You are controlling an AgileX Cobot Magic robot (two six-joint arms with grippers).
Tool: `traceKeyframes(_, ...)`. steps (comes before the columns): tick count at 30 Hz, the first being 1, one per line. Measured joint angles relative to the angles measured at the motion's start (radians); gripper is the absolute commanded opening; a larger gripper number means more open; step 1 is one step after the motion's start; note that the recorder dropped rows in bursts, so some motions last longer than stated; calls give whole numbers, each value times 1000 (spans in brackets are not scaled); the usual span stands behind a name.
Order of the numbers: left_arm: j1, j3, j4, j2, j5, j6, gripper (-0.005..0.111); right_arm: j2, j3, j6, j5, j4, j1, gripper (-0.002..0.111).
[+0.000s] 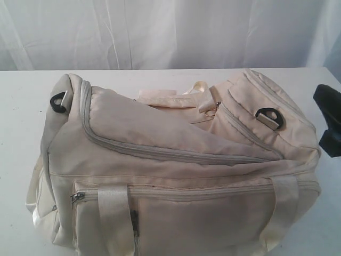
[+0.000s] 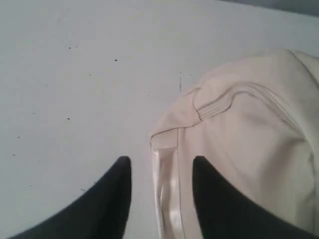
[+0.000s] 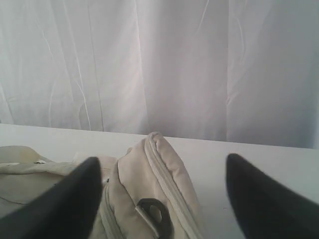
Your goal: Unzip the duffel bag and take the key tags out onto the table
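The cream-white duffel bag (image 1: 176, 170) lies on the white table (image 1: 21, 106) and fills most of the exterior view. Its grey top zipper (image 1: 176, 154) and its side-pocket zipper (image 1: 213, 191) look shut. No key tags show in any view. My right gripper (image 1: 319, 118) is open beside the bag's right end; in the right wrist view its fingers (image 3: 79, 189) spread wide around that end and its black D-ring (image 3: 154, 214). My left gripper (image 2: 162, 164) is open over a webbing strap (image 2: 167, 199) at the bag's other end, holding nothing.
A white curtain (image 1: 170, 32) hangs behind the table's far edge. A black D-ring (image 1: 58, 101) sits on the bag's left end, another (image 1: 270, 117) on its right end. Webbing handles (image 1: 114, 218) hang over the near side. Bare tabletop (image 2: 75, 89) spreads beside the left gripper.
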Motion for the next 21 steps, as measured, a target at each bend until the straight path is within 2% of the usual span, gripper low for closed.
traceKeyframes(2,-22,0,-28,12,12,35,72,0,0,0,-16,0,0,92)
traceKeyframes(5,-66,0,-109,37,13,108,81,13,0,0,-57,-2,0,93)
traceKeyframes(9,-143,0,-237,83,5,238,81,63,-2,0,-113,-2,0,93)
traceKeyframes(12,-196,0,-278,124,-28,299,81,128,-21,0,-119,-2,0,93)
traceKeyframes(17,-281,-2,-326,193,-120,323,81,268,-100,0,-102,-2,0,93)
traceKeyframes(21,-336,-46,-339,247,-115,325,81,360,-178,6,-43,-2,0,93)
